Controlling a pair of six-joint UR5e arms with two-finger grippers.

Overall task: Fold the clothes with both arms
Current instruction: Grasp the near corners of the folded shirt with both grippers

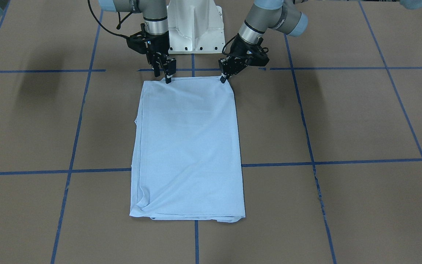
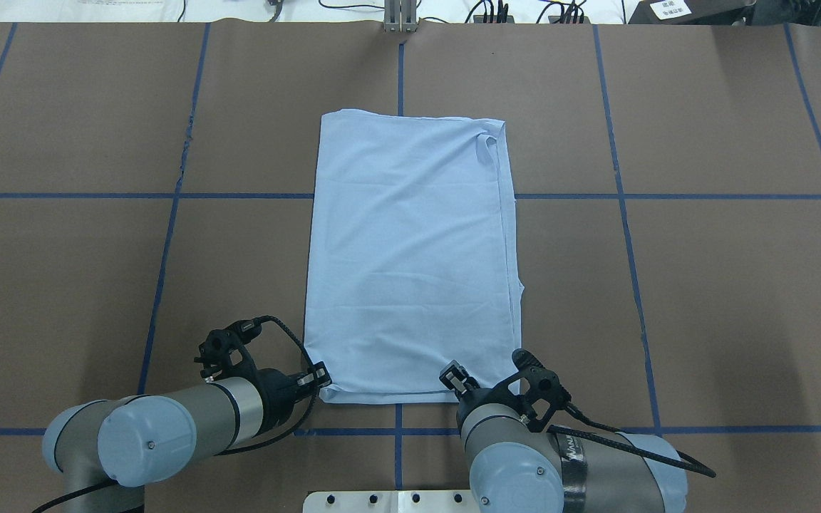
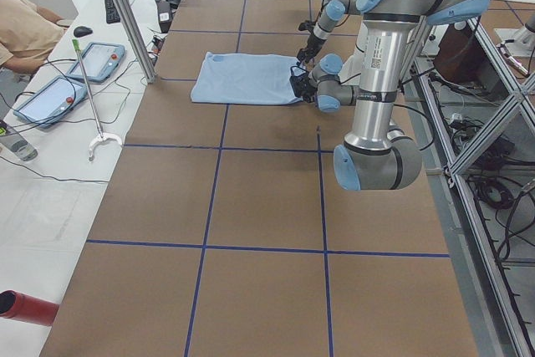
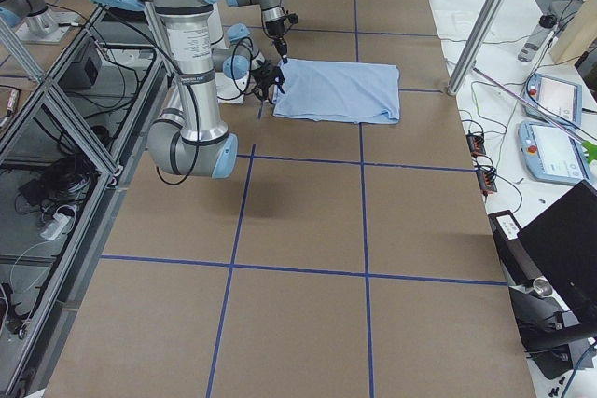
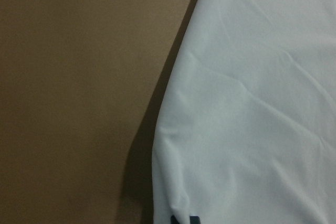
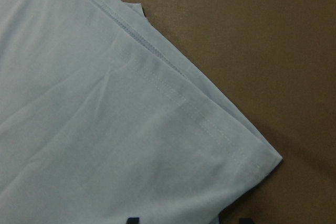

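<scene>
T-shirt (image 1: 189, 146): light blue, folded to a long rectangle, flat on the table (image 1: 343, 117). It runs straight out ahead of both tools. Only plain cloth shows, and layered edges stick out at the end farthest from the tools.

Left tool (image 1: 224, 78): sits on the near corner of the T-shirt. Its wrist view cuts off all but two dark fingertips (image 5: 177, 219) at the bottom edge. They stand close together with cloth around them, so they appear to be pinching the corner. The cloth edge just ahead of the tool is lifted and casts a shadow on the table.

Right tool (image 1: 162, 77): at the other near corner. Fingers are spread; in its wrist view the tips (image 6: 133, 220) stand well apart at the bottom edge, with the near edge of the cloth lying between them. That view alone shows the stitched hem (image 6: 173, 95) and a second layer beneath it.

Overhead view: the right arm's wrist covers part of its own tool. Both side views: the tools are too small to judge.

Left side view: a person's sleeve (image 3: 21, 31), cut off at the frame edge, well away from both tools.
</scene>
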